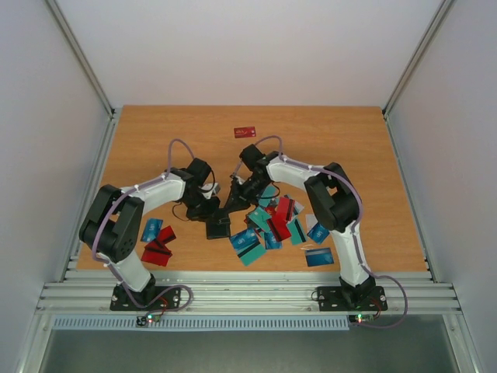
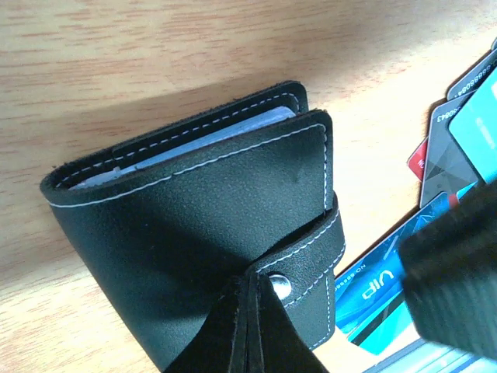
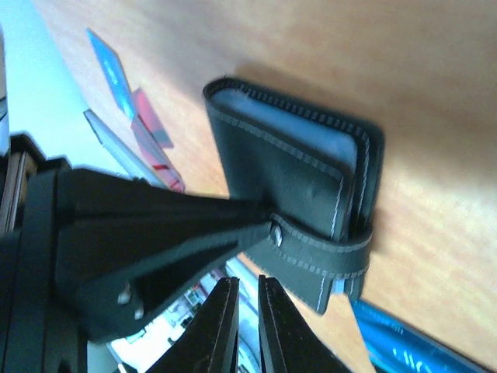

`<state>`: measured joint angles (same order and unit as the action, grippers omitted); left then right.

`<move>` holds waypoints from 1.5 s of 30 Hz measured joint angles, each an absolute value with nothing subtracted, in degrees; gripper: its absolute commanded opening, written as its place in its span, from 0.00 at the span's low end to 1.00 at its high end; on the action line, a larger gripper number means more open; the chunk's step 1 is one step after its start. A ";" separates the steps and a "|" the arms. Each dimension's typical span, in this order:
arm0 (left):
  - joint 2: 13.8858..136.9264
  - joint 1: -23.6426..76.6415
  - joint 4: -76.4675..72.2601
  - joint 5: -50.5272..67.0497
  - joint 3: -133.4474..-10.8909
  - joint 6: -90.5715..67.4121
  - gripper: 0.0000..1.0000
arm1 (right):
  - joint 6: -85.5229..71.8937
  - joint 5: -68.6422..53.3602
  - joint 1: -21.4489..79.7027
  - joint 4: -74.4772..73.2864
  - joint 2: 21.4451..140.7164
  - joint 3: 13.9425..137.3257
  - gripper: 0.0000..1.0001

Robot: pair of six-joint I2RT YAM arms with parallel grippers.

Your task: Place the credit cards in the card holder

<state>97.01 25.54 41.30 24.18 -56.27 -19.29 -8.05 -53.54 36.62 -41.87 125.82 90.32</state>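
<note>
The card holder (image 2: 194, 202) is a black stitched case lying closed on the wooden table, its strap snapped over the cover. My left gripper (image 2: 256, 284) is shut, its tips pressed on the cover right beside the metal snap. From the right wrist, the holder (image 3: 287, 171) lies just ahead of my right gripper (image 3: 247, 281), which is shut to a sliver with nothing between the fingers and hovers short of the strap. From above, both grippers (image 1: 211, 211) (image 1: 231, 206) meet over the holder (image 1: 219, 227). Credit cards (image 1: 268, 225) lie piled to its right.
More cards (image 1: 158, 241) sit in a small group at the left. One red card (image 1: 245, 132) lies alone at the back and a blue one (image 1: 319, 256) near the right arm's base. A blue VIP card (image 2: 380, 284) lies next to the holder.
</note>
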 measured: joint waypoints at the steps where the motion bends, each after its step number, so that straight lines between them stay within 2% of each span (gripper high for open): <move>1: 97.01 25.54 41.28 24.18 -56.27 -19.29 0.00 | -8.12 -53.93 36.62 -41.28 124.77 89.14 0.11; 14: 97.01 25.54 40.99 24.38 -56.27 -19.27 0.00 | -13.78 -58.04 37.98 -31.46 121.16 79.40 0.11; 25: 97.01 25.54 40.91 24.49 -56.27 -19.25 0.00 | -18.41 -58.35 38.70 -26.70 124.27 79.64 0.05; 45: 97.01 25.54 40.91 24.58 -56.27 -19.27 0.00 | -19.22 -58.74 38.70 -25.78 126.17 80.93 0.04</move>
<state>97.01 25.54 40.91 24.58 -56.27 -19.27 -19.22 -58.74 38.70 -25.78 126.17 80.93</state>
